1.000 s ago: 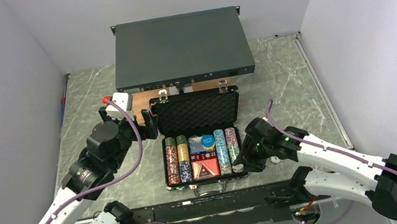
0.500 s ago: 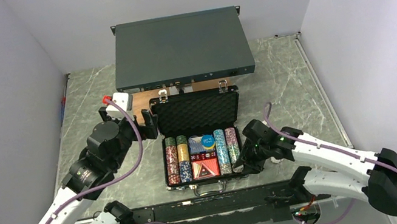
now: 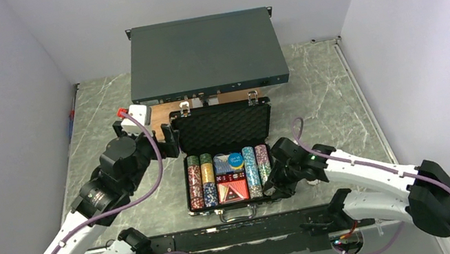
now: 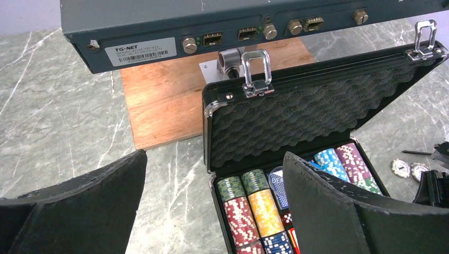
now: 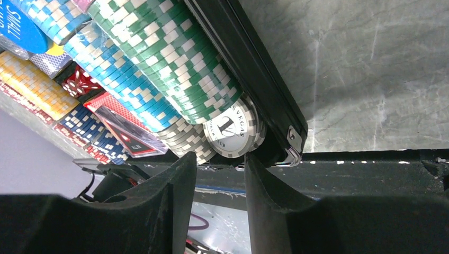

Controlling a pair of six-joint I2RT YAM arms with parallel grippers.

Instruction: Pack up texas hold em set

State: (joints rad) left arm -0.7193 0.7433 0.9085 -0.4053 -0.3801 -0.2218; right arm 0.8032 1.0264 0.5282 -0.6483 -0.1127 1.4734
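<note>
On rack box [image 4: 159, 18]: TG-NET; grey chip [image 5: 231, 130]: VEGAS.

Right wrist view: whether the right gripper [image 5: 219, 161] touches the grey end chip [image 5: 233, 132] cannot be determined; the briefcase [image 5: 246, 69] is cut off by the upper edge. Top view: that gripper's fingertips are concealed under its own wrist. Left wrist view: a left gripper [image 4: 214, 156] finger [image 4: 328, 206] masks several chip rows [image 4: 262, 211]; the lower edge cuts off the briefcase front.
</note>
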